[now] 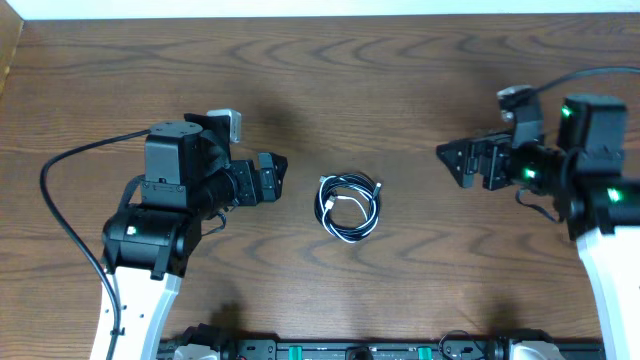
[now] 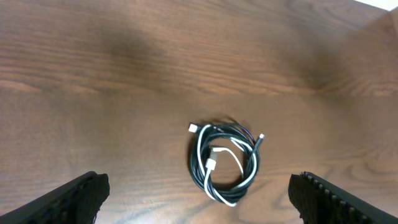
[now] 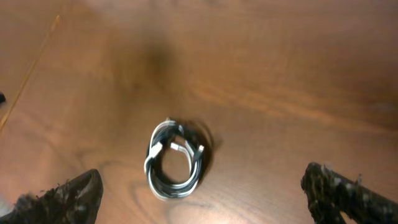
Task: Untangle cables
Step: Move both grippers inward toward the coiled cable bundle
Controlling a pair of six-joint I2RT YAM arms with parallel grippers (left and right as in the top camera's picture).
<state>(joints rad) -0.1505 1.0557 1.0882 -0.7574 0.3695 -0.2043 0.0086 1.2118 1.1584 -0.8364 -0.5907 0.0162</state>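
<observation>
The cables [image 1: 324, 205] lie as one small coil of thin black and white cords in the middle of the wooden table. The left wrist view shows the cables [image 2: 198, 158] with small white plug ends at the top and inside the loop. My left gripper [image 1: 279, 177] is to the left of the coil and points at it, open and holding nothing. In its own view the left gripper [image 2: 198, 182] has its jaws far apart and the coil just ahead. My right gripper [image 1: 450, 166] is further off on the right, open too. The right gripper [image 3: 200, 180] faces the cables [image 3: 174, 190].
The brown wooden table [image 1: 400, 80] carries nothing else. A thick black arm cable [image 1: 60, 200] loops out left of the left arm. The table's far edge runs along the top of the overhead view, and robot base hardware [image 1: 350, 350] sits along the near edge.
</observation>
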